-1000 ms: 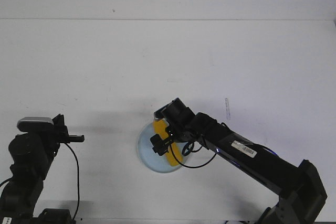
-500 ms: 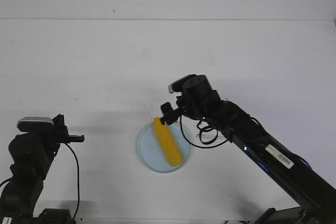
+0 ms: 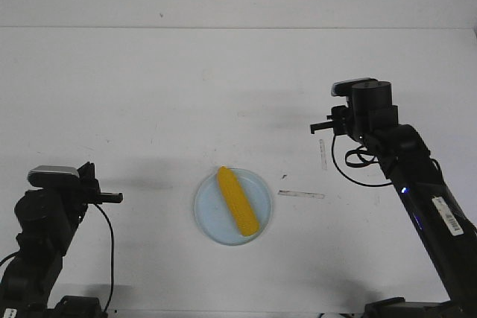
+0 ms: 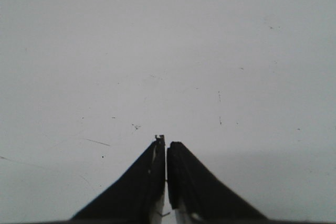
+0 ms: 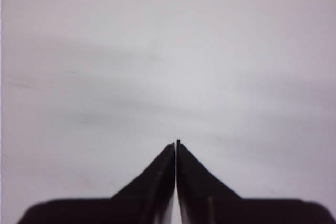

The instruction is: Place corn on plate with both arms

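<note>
The corn [image 3: 238, 201] is seen lying flat inside the plate [image 3: 211, 220], set diagonally so that its whole length fits within the low rim; the placement is judged to be done. The right gripper [image 3: 314, 129] is held raised and well apart from the corn, which lies off to the gripper's left and nearer the robot's base, so that the cob is left undisturbed. In the right wrist view its jaws are pressed together with nothing between them. The left gripper [image 3: 116, 198] is parked close to its own base, with the plate well off to its right. Its jaws, too, are seen closed and empty in the left wrist view, only bare table [image 4: 168, 51] being shown beyond them.
</note>
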`<state>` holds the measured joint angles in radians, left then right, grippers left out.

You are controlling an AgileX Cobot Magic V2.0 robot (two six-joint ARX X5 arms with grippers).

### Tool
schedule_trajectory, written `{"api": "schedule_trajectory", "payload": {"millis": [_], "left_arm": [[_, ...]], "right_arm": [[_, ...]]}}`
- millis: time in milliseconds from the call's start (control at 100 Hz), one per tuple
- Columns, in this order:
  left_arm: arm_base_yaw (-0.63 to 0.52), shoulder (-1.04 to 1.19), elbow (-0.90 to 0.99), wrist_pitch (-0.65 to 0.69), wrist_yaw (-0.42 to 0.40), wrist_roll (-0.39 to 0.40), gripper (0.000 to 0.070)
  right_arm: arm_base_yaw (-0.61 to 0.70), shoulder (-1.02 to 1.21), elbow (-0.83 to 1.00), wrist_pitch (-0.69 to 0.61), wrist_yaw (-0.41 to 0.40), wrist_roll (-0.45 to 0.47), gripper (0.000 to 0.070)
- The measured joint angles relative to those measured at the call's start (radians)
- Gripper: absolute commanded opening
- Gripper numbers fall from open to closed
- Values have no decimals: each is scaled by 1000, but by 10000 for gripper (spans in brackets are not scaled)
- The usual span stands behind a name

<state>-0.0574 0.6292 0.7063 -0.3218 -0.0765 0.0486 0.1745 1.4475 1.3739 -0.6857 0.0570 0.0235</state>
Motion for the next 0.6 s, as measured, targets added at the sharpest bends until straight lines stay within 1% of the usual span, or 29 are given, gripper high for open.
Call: {"api": "schedule_trajectory", "payload": {"millis": [120, 250, 330, 420, 600], "left_arm": [[0, 0, 0, 0, 0, 0, 0], [0, 0, 0, 0, 0, 0, 0], [0, 0, 0, 0, 0, 0, 0], [0, 0, 0, 0, 0, 0, 0], [-16, 0, 0, 0, 0, 0, 0]], "right_arm": [[-81, -2, -82, 12, -1, -13, 6], [-146, -22, -214, 60, -3, -20, 6], [-162, -63, -310, 97, -11, -24, 6], [-169, -137, -419, 151, -39, -35, 6], [-169, -338, -614, 213, -39, -64, 6]]}}
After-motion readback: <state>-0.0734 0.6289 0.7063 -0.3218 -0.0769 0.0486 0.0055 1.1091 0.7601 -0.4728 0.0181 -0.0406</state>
